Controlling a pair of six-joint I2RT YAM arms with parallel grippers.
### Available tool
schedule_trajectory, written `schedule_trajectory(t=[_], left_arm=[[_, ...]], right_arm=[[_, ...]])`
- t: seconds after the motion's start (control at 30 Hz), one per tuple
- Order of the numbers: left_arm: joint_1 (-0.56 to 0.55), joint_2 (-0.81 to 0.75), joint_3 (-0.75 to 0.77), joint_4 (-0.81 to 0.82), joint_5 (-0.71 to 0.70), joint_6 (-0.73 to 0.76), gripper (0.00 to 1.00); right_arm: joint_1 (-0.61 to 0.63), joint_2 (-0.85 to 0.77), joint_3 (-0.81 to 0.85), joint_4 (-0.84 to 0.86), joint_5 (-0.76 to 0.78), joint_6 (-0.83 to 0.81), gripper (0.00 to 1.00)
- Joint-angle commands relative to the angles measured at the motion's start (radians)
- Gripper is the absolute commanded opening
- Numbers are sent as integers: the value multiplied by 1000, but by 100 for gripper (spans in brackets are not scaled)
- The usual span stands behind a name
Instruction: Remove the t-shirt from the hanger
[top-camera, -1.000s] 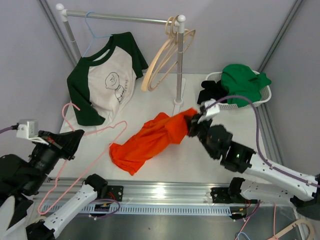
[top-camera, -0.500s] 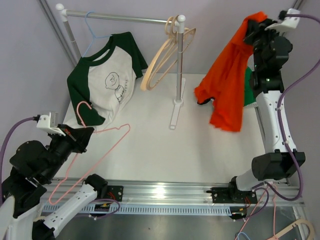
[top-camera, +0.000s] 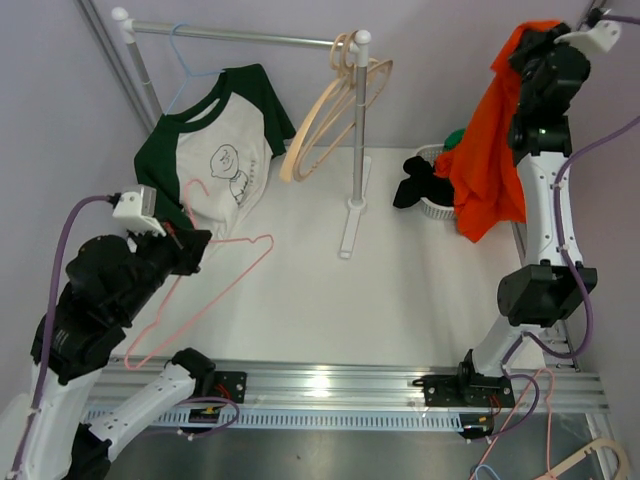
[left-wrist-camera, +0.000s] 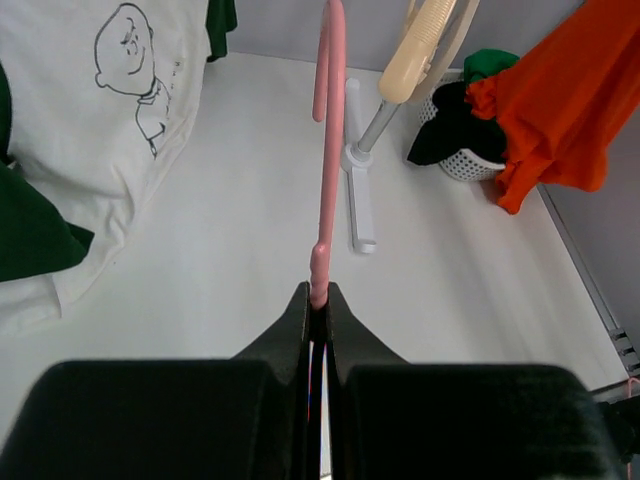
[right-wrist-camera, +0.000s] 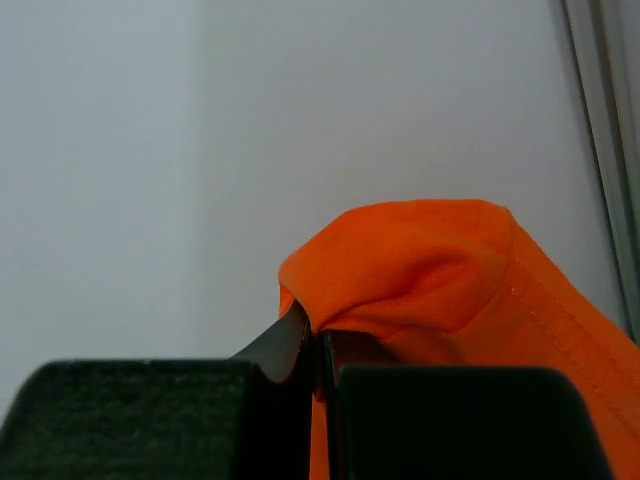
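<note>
The orange t-shirt (top-camera: 490, 160) hangs free in the air at the back right, off the hanger. My right gripper (top-camera: 522, 58) is raised high and shut on the shirt's top fold (right-wrist-camera: 420, 260); the jaws (right-wrist-camera: 318, 340) pinch the cloth. The shirt's lower edge dangles over the basket. A bare pink wire hanger (top-camera: 225, 275) is held at the left above the table, with my left gripper (top-camera: 198, 245) shut on its wire. In the left wrist view the pink hanger (left-wrist-camera: 330, 150) rises straight out of the shut jaws (left-wrist-camera: 319, 295), and the orange t-shirt (left-wrist-camera: 570, 100) shows at the far right.
A clothes rail (top-camera: 240, 38) crosses the back with a white-and-green shirt (top-camera: 215, 160) on a blue hanger and several cream hangers (top-camera: 335, 110). Its post (top-camera: 358, 140) stands mid-table. A white basket (top-camera: 437, 208) with black and green clothes sits at the right.
The right arm swung the orange t-shirt up off the table and now holds it high over the basket. The left gripper moved slightly down and right with the pink hanger.
</note>
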Motion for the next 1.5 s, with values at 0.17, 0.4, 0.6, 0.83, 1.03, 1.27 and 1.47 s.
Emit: schedule_trajectory(t=[0.17,0.4,0.6,0.83,1.03,1.27,1.47], left_arm=[[56,141,40,148,135,-7,1],[290,332,157,220,386,-32,1],[290,541,423,187,277,46,1],[305,691,609,133,211,83,1],[342,790,735,112,238,80,1],[354,843,761,148,254,63,1],[363,885,787,217,231,106,1]], right_arm=[[28,115,-460,-509,-73,30,0],[-38,166,-682,-397,-152,41,0],[-52,124,-667,-396,-136,53,0],[-51,66,-541,-458,-101,33,2],[-54,80,-469,-508,-48,10,22],[-54,-14,-449,-488,35,24,93],[-28,-178,-426,-508,124,-4,99]])
